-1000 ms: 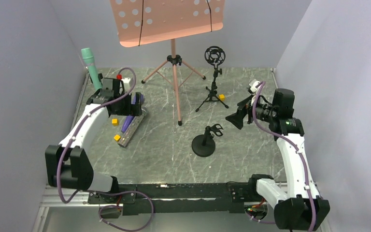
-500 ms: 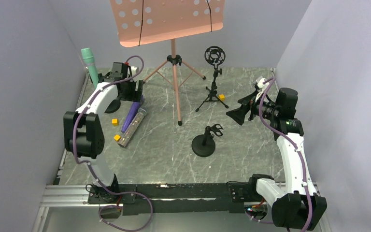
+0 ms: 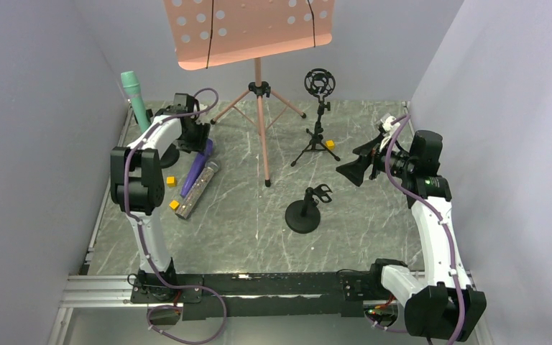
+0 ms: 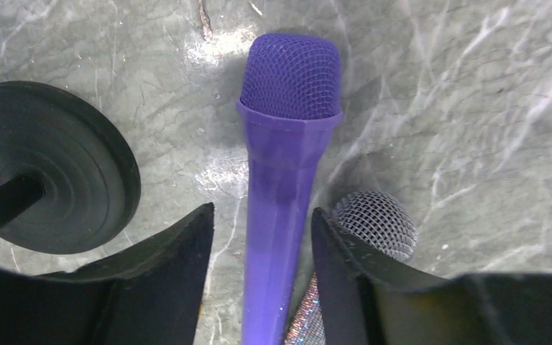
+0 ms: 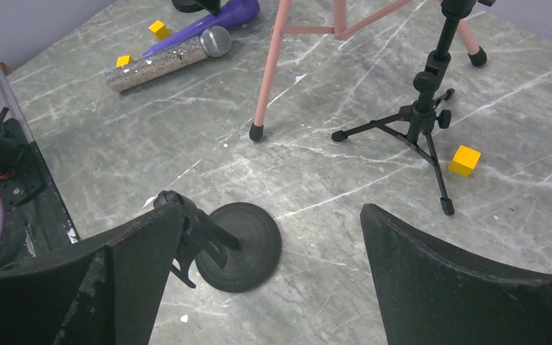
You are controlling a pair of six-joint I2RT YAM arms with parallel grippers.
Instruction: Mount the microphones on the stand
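The purple microphone (image 4: 280, 180) lies on the marble table, head pointing away from the arm bases, with the glittery silver microphone (image 4: 377, 223) beside it on the right. My left gripper (image 4: 262, 215) reaches down over the purple one (image 3: 200, 159), one finger on each side of its handle. The right finger is almost touching and a gap shows on the left, so the gripper is open. The mint green microphone (image 3: 134, 97) stands upright at the back left. My right gripper (image 3: 352, 172) hangs wide open and empty above the round-base clip stand (image 5: 241, 244).
A black round base (image 4: 50, 187) sits just left of my left fingers. A pink music stand (image 3: 259, 93) stands at the back centre. A tripod stand with a ring shock mount (image 3: 319, 122) is to its right. Yellow cubes (image 3: 175, 205) (image 5: 464, 160) lie scattered.
My left arm has reached farther back and lowered over the purple microphone, and its jaws have narrowed around the handle. The right gripper shifted slightly, then held still.
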